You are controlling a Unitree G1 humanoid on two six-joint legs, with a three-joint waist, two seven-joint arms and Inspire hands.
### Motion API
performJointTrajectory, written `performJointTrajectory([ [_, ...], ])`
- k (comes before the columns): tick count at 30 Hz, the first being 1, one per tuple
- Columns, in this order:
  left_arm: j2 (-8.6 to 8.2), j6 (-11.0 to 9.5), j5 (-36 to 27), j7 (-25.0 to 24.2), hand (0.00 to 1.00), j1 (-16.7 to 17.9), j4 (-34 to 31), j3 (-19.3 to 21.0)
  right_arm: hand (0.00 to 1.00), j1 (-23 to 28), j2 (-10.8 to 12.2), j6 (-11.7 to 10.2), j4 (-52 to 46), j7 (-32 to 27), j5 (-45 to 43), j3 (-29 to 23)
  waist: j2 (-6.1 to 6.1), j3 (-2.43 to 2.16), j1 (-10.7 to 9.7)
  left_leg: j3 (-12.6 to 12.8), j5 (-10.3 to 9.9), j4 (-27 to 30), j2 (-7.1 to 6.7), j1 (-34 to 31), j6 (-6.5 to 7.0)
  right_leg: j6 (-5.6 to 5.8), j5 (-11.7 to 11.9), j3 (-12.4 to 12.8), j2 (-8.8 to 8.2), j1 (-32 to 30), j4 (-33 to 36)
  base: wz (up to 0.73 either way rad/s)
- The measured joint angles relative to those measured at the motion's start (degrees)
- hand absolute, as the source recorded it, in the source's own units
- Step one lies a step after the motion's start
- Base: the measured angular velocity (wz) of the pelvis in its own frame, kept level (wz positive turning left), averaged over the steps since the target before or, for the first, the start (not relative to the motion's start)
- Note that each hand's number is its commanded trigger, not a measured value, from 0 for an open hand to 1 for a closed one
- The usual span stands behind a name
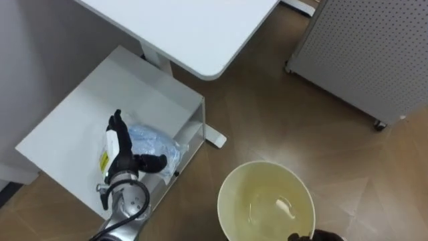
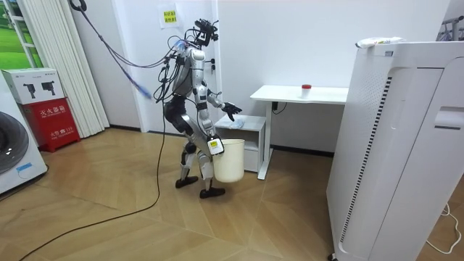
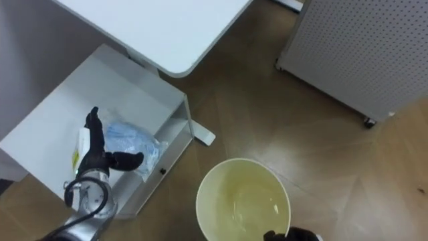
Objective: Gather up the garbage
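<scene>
A crumpled blue plastic bag (image 1: pixel 155 143) (image 3: pixel 131 142) lies on top of a low white cabinet (image 1: pixel 73 127) (image 3: pixel 53 120). My left hand (image 1: pixel 120 151) (image 3: pixel 97 155) is open just left of the bag, fingers straight and thumb stretched toward it. A cream round bin (image 1: pixel 257 194) (image 3: pixel 231 194) (image 2: pixel 230 162) hangs at my right side, empty. My right hand (image 1: pixel 322 235) (image 3: pixel 294 235) (image 2: pixel 215 146) grips its near rim. I stand bent slightly toward the cabinet.
A white desk (image 1: pixel 194 27) (image 2: pixel 301 94) stands over the cabinet, with a small red thing (image 2: pixel 306 89) on it. A white perforated panel on wheels (image 1: pixel 364 47) stands to my right. Brown wooden floor (image 1: pixel 267 120) lies between them.
</scene>
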Motion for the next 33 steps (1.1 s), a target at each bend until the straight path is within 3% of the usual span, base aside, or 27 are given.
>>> performJointTrajectory([
  [12,1.26,0.75,0.87,0.12,0.0,0.04,3.95,-3.08,1.0,0.25,0.06,0.15,-1.11,-0.11,1.45,1.2,-0.03,0.02,-1.51,-0.06,-0.73,2.9,-0.17,-1.75,0.39,0.24,-0.01,0.75,-0.15,-1.53,1.95,-0.01],
  [22,1.71,1.54,1.65,-0.17,0.0,0.09,5.77,-5.24,1.0,1.33,-0.18,0.36,-2.16,0.02,7.6,2.8,-0.04,0.01,-1.82,0.32,-0.84,3.04,-0.09,-3.15,0.19,0.31,0.42,1.48,0.1,-2.92,1.98,0.0],
  [26,1.77,2.79,1.65,-1.55,0.0,0.14,8.79,-5.62,1.0,1.28,0.02,0.71,-2.16,-0.11,9.39,3.33,-0.04,0.0,-1.78,0.57,-1.24,3.94,0.78,-3.7,0.26,-0.05,0.41,1.11,0.21,-3.47,2.49,-0.06],
  [33,1.86,4.41,1.73,-2.86,0.0,0.11,10.36,-6.81,1.0,1.17,0.06,0.83,-2.73,-1.06,10.02,3.86,-0.03,0.0,-1.83,0.78,-1.43,4.0,0.84,-3.93,0.39,0.0,0.18,0.72,-0.11,-3.73,2.62,0.0],
])
